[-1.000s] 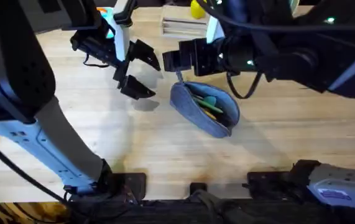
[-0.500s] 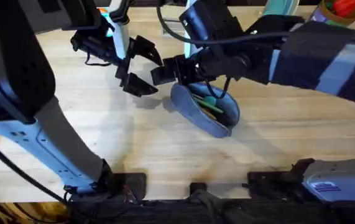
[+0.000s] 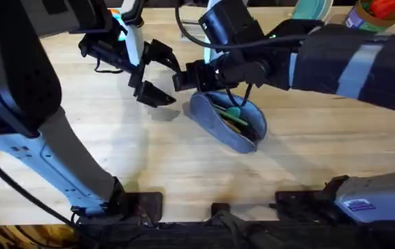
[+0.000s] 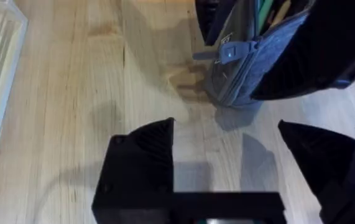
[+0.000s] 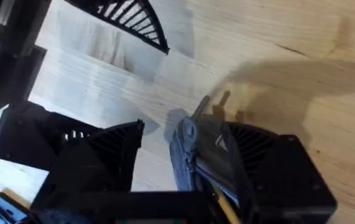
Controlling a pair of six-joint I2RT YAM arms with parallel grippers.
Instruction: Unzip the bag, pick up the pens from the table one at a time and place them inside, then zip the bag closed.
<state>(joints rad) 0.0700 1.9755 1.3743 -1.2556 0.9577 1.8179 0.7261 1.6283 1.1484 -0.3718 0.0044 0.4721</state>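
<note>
Surface: a pale planked table (image 3: 100,138) carried everything; a clear tray lay near its far edge, a pink-handled thing at its left edge.

Right jaws: the right gripper (image 5: 183,158) stood open at a fairly wide gap, one finger (image 5: 96,162) on each side of the bag's near end, not visibly pinching anything.

Left jaws: the left gripper (image 4: 227,162) hung wide open over bare wood, holding nothing, just beside the pouch's end.

Zip tab: the pull (image 5: 209,107) stuck out from the bag's tip beyond the right fingers; in the left wrist view it (image 4: 227,51) pointed sideways off the end seam.

Bag: the bag (image 3: 228,121), a blue-grey fabric pouch, lay near the table's middle, towards the far edge, its mouth gaping upward.

Pens: a green pen (image 3: 233,113) and a yellow-tan one (image 3: 237,124) sat inside the open mouth.

Handling, judged: soft felt-like cloth, light, likely to slide and buckle when the zip is dragged; the pens stiff and slim, apt to snag the teeth if they poke up.

Where to hold, judged: pinch the small flat tab for pulling, while the other gripper pins the fabric end opposite the pull direction.

Stage, judged: filling looked done; closing remained.
</note>
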